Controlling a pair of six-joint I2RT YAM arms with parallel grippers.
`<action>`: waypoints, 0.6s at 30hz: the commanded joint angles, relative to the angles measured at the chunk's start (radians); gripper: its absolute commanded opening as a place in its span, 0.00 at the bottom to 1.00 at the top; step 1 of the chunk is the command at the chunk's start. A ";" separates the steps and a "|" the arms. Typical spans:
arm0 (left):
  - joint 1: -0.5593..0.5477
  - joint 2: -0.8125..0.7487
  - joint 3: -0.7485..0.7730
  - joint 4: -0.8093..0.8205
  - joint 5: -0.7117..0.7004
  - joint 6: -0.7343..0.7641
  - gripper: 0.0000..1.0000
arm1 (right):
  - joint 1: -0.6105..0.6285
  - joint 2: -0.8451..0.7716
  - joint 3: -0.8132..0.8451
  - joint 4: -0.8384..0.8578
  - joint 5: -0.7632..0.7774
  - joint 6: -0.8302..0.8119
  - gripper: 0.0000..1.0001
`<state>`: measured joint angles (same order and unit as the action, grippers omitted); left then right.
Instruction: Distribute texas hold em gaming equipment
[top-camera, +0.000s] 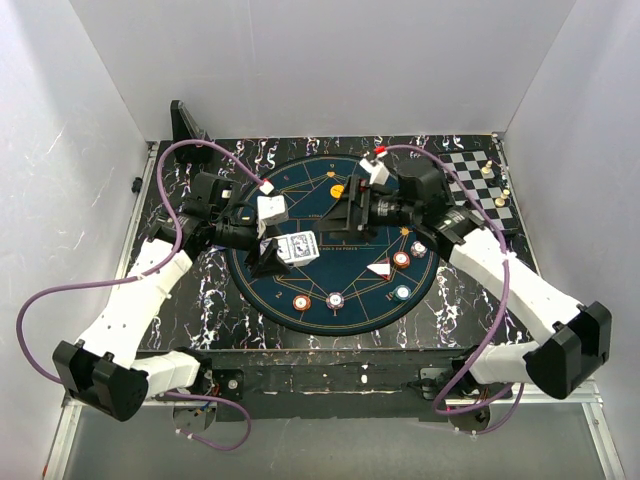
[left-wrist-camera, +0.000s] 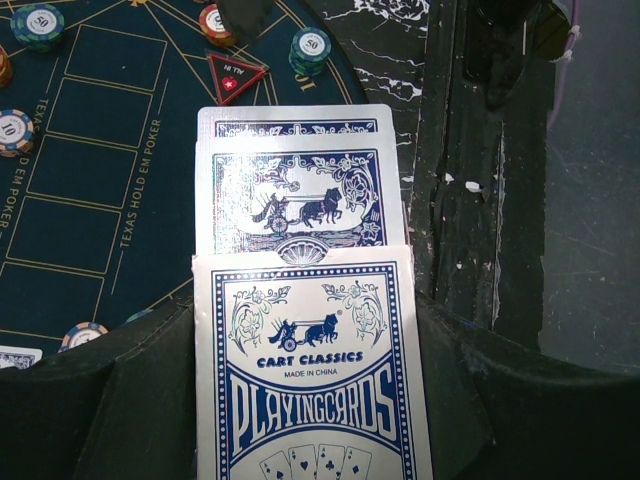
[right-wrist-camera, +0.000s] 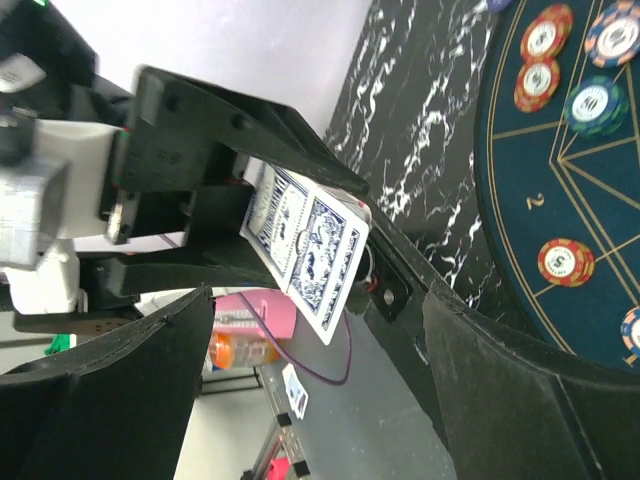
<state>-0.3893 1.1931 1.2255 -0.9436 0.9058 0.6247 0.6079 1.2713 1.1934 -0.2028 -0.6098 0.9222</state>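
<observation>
My left gripper (left-wrist-camera: 305, 335) is shut on a blue-and-white playing card box (left-wrist-camera: 310, 380), its flap end open. Blue-backed cards (left-wrist-camera: 290, 190) stick out of the box top. In the top view the box (top-camera: 297, 248) hangs over the mat's left half. My right gripper (top-camera: 347, 215) faces it from the right. In the right wrist view that gripper (right-wrist-camera: 320, 390) stands open, and the protruding cards (right-wrist-camera: 315, 250) lie just ahead of its fingers, untouched. Striped chips (top-camera: 301, 301) (top-camera: 334, 300) (top-camera: 401, 260) and a red-white triangle marker (top-camera: 380, 268) lie on the mat.
The round dark-blue mat (top-camera: 300, 195) covers the middle of the marbled black table. A chessboard (top-camera: 485, 185) with small pieces sits at the back right. More chips (right-wrist-camera: 545, 35) (right-wrist-camera: 566, 262) lie near the mat's rim. White walls close in three sides.
</observation>
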 joint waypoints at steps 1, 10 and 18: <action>0.004 -0.003 0.046 0.032 0.038 -0.003 0.40 | 0.064 0.051 0.023 -0.029 0.038 -0.045 0.92; 0.004 -0.004 0.063 0.045 0.053 -0.019 0.40 | 0.118 0.109 0.051 -0.038 0.077 -0.039 0.92; 0.004 -0.010 0.069 0.057 0.068 -0.042 0.40 | 0.118 0.103 0.018 -0.006 0.082 -0.013 0.61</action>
<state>-0.3889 1.2026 1.2461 -0.9257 0.9134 0.5983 0.7227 1.3922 1.1992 -0.2367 -0.5499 0.9119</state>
